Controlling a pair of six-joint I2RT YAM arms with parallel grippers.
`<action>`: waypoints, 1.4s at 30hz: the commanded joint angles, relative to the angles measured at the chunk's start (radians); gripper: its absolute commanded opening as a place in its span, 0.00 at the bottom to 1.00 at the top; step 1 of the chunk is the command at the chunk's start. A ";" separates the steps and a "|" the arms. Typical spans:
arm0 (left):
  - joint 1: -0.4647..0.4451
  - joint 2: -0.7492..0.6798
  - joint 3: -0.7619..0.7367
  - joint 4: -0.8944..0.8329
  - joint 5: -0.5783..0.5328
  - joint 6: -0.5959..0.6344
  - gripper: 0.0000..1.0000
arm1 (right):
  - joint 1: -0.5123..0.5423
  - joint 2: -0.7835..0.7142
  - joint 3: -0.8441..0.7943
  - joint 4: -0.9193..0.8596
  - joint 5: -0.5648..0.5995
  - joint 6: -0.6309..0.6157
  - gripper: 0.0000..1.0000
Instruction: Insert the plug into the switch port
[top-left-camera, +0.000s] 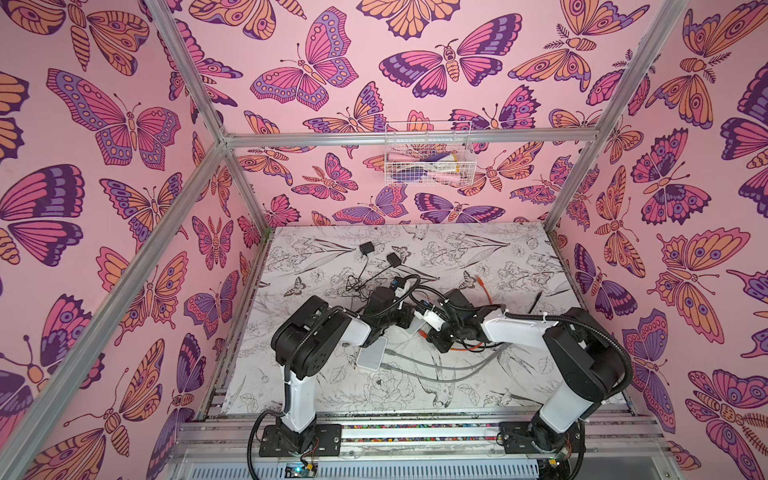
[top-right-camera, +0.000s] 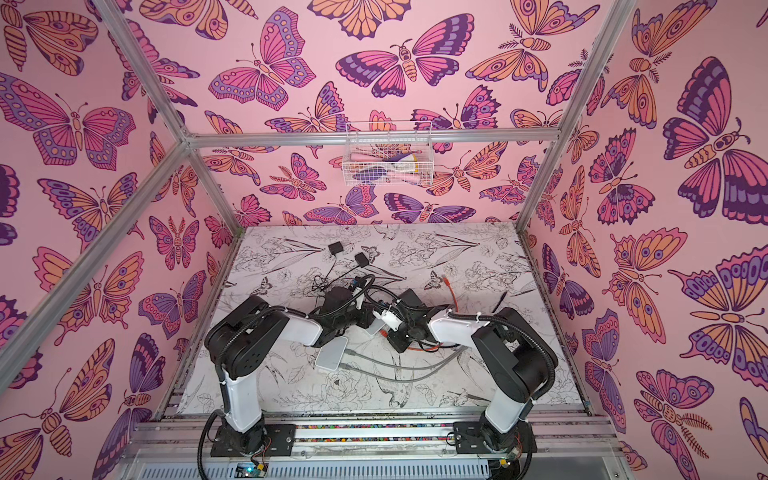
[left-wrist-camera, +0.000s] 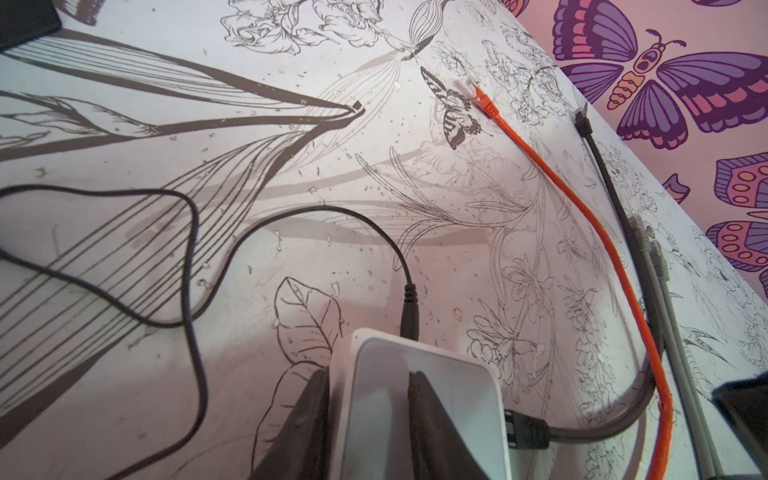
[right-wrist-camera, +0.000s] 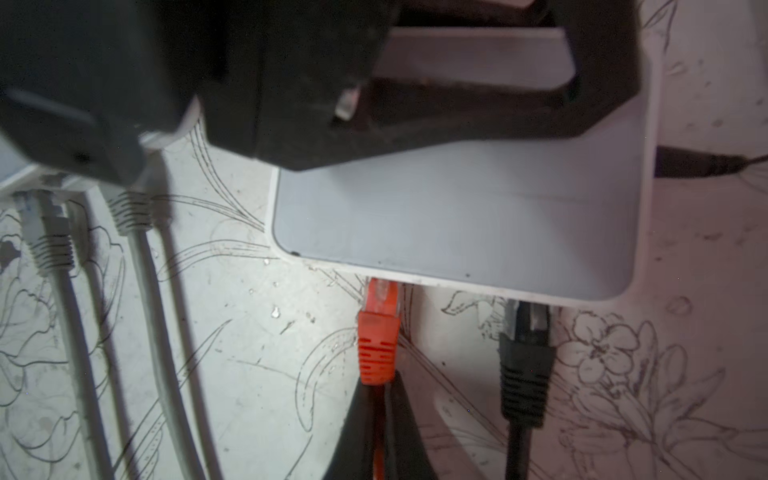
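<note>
Left fingers (left-wrist-camera: 307, 424): we see them part-way closed on the white switch (right-wrist-camera: 457, 216), with one finger on each of two opposite sides.
Right fingers (right-wrist-camera: 353, 440): they are pinched almost together on the orange cable (right-wrist-camera: 378, 461), right behind the boot of the orange plug (right-wrist-camera: 376, 336).
Orange plug: it points at the port side of the switch. Its clear tip meets that edge, but most of the tip shows outside. We cannot tell whether it has entered a port.
Switch: it is near the middle of the desk (top-left-camera: 478, 249), between the two arms. We cannot tell whether it rests flat on the desk.
Black plug (right-wrist-camera: 525, 374): it is seated in a port on the same side, near the orange plug but apart from it.
Power lead (left-wrist-camera: 409, 299): we see its black barrel connector going into an adjoining side of the switch.
Free end (left-wrist-camera: 486, 104): the orange cable's other plug lies loose farther back on the desk, beside a printed butterfly.
Second switch (top-left-camera: 371, 353): it is white and lies just beside the held one, nearer the arm bases. Two grey cables (top-left-camera: 436, 365) are plugged into it.
Adapters (top-left-camera: 366, 249): we count two black ones at the rear left of the desk.
Basket (top-left-camera: 428, 153): a white wire basket hangs on the back wall.
</note>
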 joint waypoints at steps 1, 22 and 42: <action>-0.198 0.083 -0.056 -0.310 0.446 -0.043 0.33 | 0.039 0.023 0.119 0.480 -0.061 -0.001 0.00; -0.091 0.082 -0.068 -0.269 0.391 -0.089 0.32 | 0.033 -0.167 -0.036 0.484 0.133 0.021 0.35; 0.040 -0.033 -0.126 -0.233 0.259 -0.144 0.30 | 0.034 -0.240 -0.078 0.255 0.239 0.036 0.36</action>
